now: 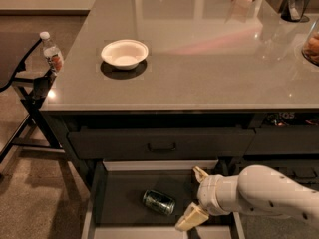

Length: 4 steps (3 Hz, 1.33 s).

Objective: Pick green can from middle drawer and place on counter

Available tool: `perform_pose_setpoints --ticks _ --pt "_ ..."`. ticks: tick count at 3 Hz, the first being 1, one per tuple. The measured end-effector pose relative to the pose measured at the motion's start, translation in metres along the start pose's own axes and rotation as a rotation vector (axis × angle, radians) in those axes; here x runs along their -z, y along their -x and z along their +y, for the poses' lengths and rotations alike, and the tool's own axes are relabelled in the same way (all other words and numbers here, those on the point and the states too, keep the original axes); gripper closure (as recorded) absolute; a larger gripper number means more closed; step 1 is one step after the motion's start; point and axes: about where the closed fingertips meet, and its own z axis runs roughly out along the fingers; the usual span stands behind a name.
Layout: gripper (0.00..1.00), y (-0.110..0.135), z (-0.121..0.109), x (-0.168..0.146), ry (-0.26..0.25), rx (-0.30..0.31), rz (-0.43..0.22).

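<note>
The green can [159, 202] lies on its side on the dark bottom of the open middle drawer [119, 203], near the middle. My gripper [192, 195] is above the drawer just right of the can, a little apart from it. It is open: one pale finger [201, 173] points up-left and the other [191, 218] points down-left. The white arm [269, 198] comes in from the lower right. The counter [199, 59] spreads above the drawers, glossy grey with a pale edge.
A white bowl [124, 53] sits on the counter's left part. A clear water bottle [51, 52] stands on a black chair at the far left. A closed drawer front with a dark handle [161, 147] is above the open drawer. Dark containers stand at the counter's far right.
</note>
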Motion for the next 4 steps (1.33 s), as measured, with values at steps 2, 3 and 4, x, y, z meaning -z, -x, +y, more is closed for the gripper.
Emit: perform_pose_setpoints --ticks 2,3,4 --pt "0.0 -0.027 -0.045 -0.048 -0.134 -0.025 -0.021" --pt "0.0 -0.027 -0.045 -0.048 -0.134 -0.025 -0.021" --pt "0.0 -0.035 -0.051 -0.065 -0.136 -0.021 -0.038"
